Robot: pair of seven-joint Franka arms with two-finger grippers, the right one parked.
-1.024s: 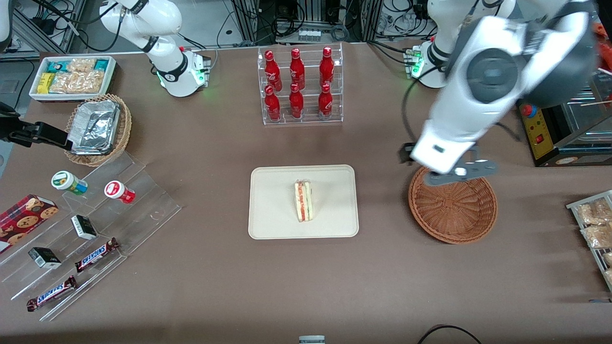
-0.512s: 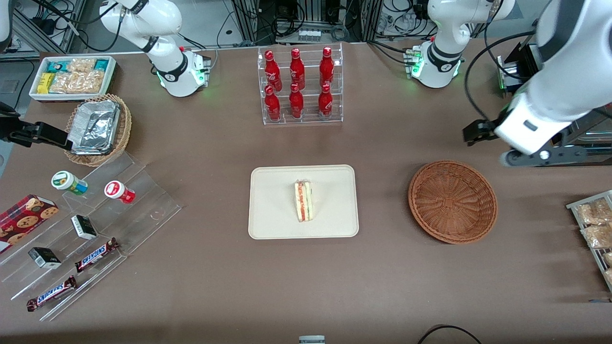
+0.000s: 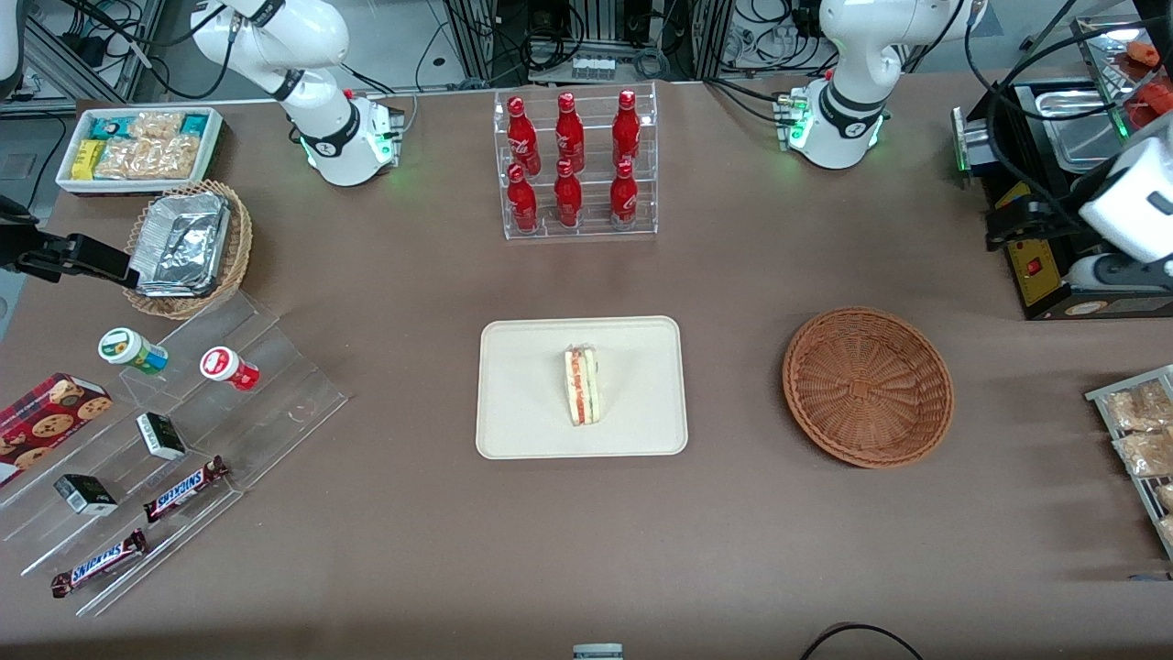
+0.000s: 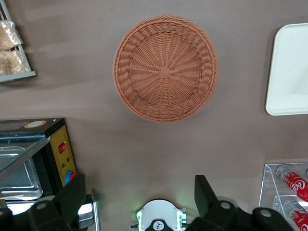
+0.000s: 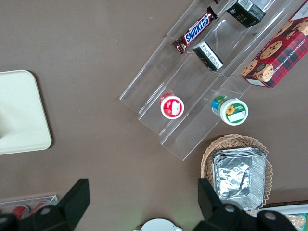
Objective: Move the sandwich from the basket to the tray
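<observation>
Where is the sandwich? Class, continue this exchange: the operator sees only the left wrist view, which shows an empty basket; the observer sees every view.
Observer: The sandwich lies on the tray, near its middle.
Operator: Which way does its filling face?
Observer: The red and yellow stripe faces the front camera.
Operator: Where are the left arm's jaws?
Observer: Over the black appliance at the working arm's end of the table, clear of the basket.

Your working arm [image 3: 1132, 215] wears glossy white shells with dark joint bands, a green light glowing at its round white base [image 3: 838, 128], black cables looping off it, and the gripper [image 4: 139, 199] shows two black wedge-shaped fingers [image 4: 72, 195], seemingly of matte plastic
</observation>
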